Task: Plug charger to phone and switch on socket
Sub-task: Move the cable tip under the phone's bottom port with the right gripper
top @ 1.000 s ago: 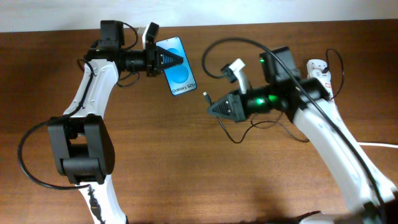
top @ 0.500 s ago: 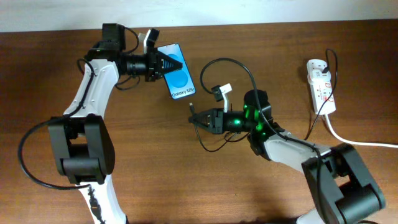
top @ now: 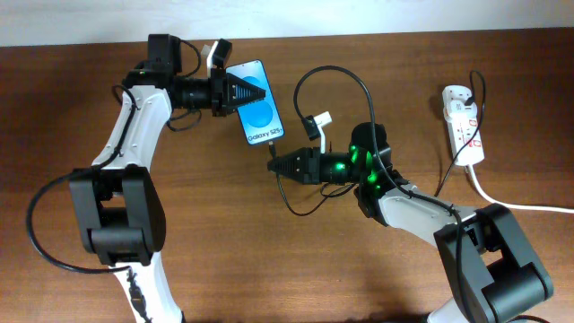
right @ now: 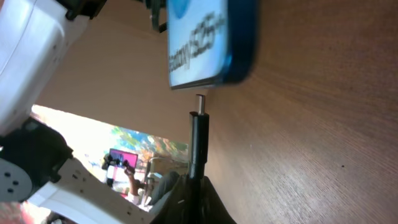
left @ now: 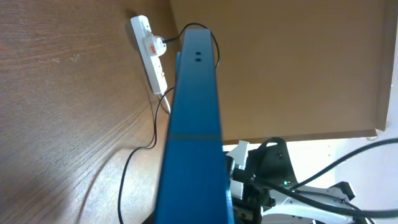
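Phone (top: 262, 117) pinched at its upper end by left end effector (top: 254, 89). Right end effector (top: 278, 165) pinches charger (right: 198, 140), tip just short of phone's lower edge. Socket (top: 464, 123) lies well apart, near the right edge of the open tabletop (top: 269, 260).

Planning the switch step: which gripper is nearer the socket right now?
Right. The right gripper, holding the charger, sits mid-table left of the socket; the left gripper, on the phone, is farther left.

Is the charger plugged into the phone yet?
Out. The charger tip, held by the right end effector, sits just short of the phone, leaving a gap.
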